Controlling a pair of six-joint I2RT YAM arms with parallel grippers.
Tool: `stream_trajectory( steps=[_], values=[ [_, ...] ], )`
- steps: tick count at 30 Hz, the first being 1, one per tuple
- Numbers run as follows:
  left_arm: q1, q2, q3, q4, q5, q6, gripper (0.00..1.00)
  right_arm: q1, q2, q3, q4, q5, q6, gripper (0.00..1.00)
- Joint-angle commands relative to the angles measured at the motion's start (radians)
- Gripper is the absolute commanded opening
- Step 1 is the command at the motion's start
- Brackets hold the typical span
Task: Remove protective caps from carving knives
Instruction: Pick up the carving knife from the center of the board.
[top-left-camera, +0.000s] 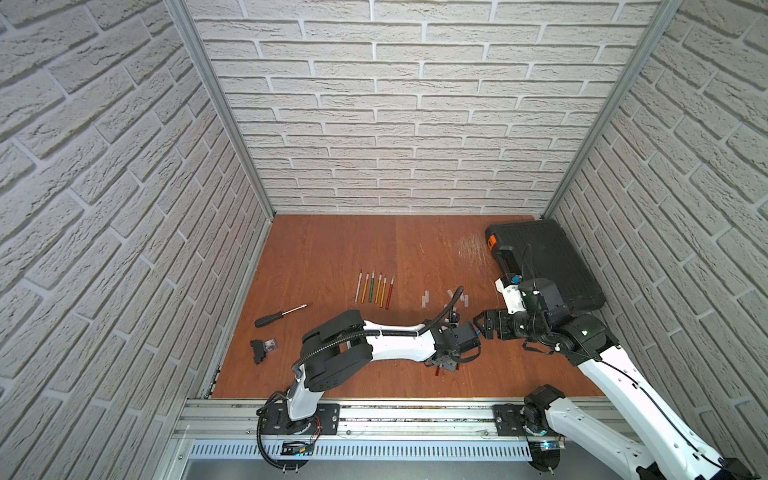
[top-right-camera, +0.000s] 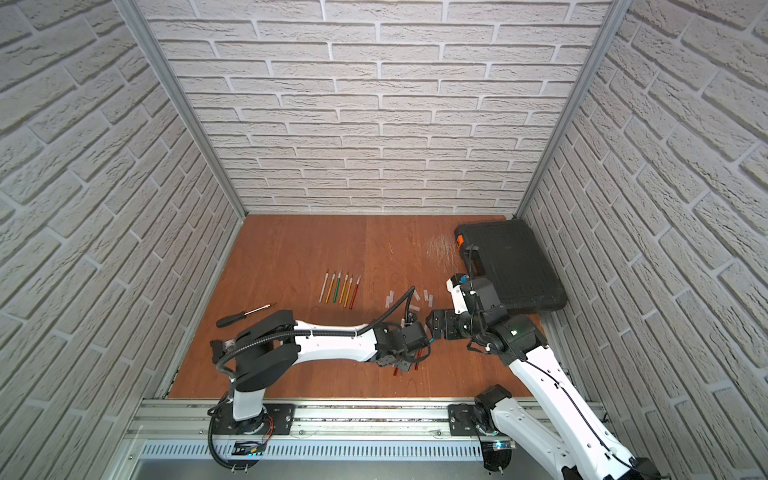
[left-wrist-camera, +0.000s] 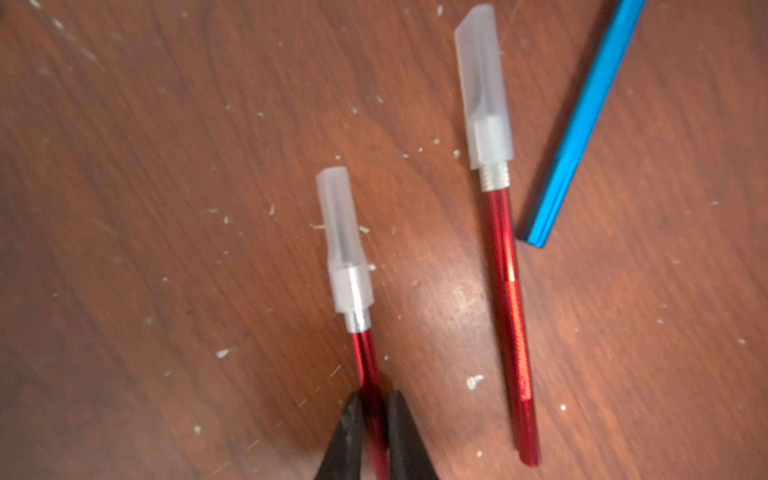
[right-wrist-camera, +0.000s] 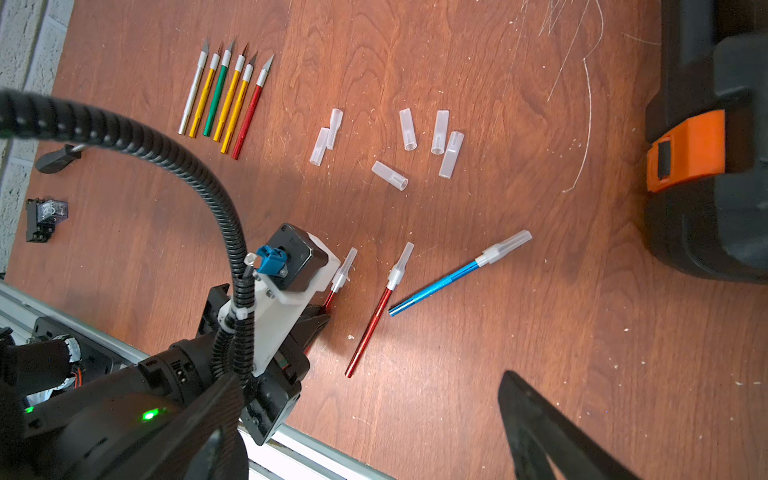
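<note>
1 capped red knife sits pinched in the left claw.

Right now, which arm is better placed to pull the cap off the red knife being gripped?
Right. The left tool grips the red knife by its handle, cap on; the right tool is open, empty and close by.

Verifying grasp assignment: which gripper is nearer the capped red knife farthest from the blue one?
Left gripper: fingers grip the red knife by its handle; right gripper hangs open, apart.
</note>
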Motion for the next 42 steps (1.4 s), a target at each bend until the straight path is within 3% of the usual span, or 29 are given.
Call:
stream_trajectory(
  steps=[1,10,23,30,42],
  values=[
    [-0.003,0.033,-0.012,-0.144,-0.031,0.001,0.14,0.005,0.0,-0.006,0.02,0.019,0.01,0.96],
    [0.002,0.038,-0.03,-0.133,-0.039,0.002,0.11,0.005,0.001,-0.002,0.011,0.041,0.017,0.95],
    [0.059,-0.108,-0.237,0.18,0.042,0.0,0.09,0.005,0.002,0.009,0.004,0.041,0.034,0.92],
    [0.109,-0.192,-0.373,0.352,0.091,-0.036,0.08,0.005,-0.044,-0.033,0.081,0.002,0.101,0.9],
    [0.159,-0.285,-0.486,0.559,0.155,-0.071,0.07,0.006,-0.026,-0.129,0.267,-0.103,0.225,0.86]
  ],
)
